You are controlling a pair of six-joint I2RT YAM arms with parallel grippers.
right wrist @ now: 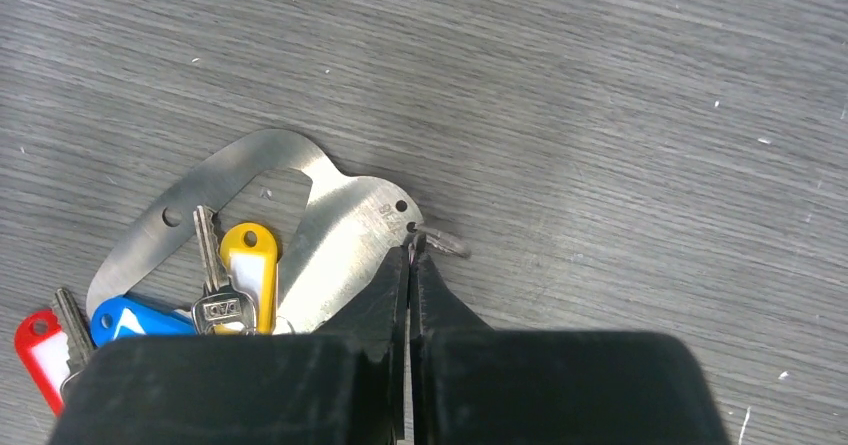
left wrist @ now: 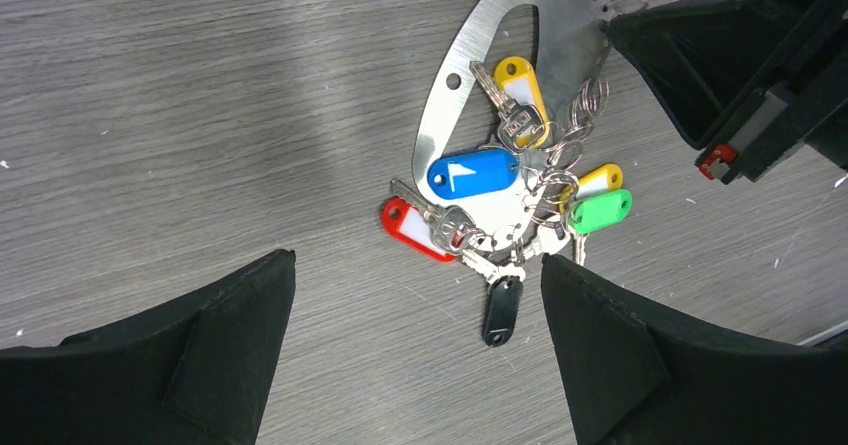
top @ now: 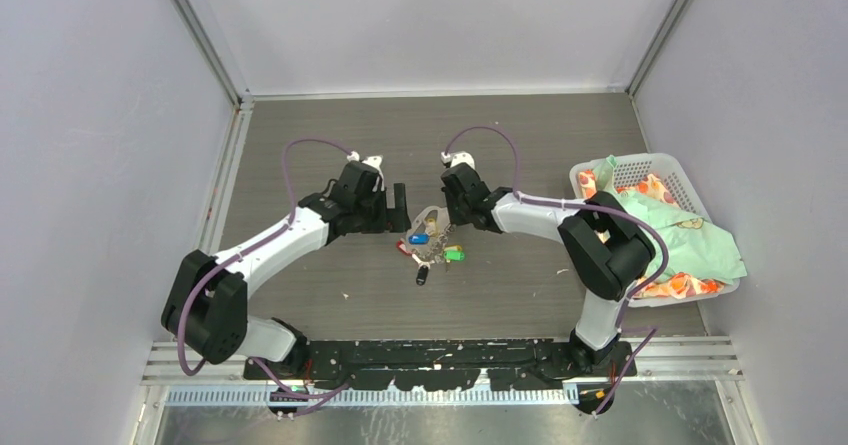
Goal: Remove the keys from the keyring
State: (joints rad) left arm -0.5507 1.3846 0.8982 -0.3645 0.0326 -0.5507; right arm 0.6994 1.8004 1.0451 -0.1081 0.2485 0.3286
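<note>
The grey table [top: 330, 145] carries a white basket [top: 640, 165] of cloth [top: 690, 235] at its right. The keyring [left wrist: 556, 40] lies flat mid-table. Just beside it the left gripper [top: 399, 208] hangs wide open. The right gripper [right wrist: 410, 252] is pressed together at the keyring's edge, and I cannot tell whether it pinches anything. The keys [left wrist: 473, 173] cluster at the keyring's side with the small rings.

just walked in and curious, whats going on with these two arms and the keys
Two robot arms are working on a bunch of keys hung on a flat metal keyring lying on the table. The right gripper is shut, its tips at the keyring's corner by a small wire ring; whether it pinches the metal is unclear. The left gripper is open, facing the bunch. No key lies apart yet.
</note>
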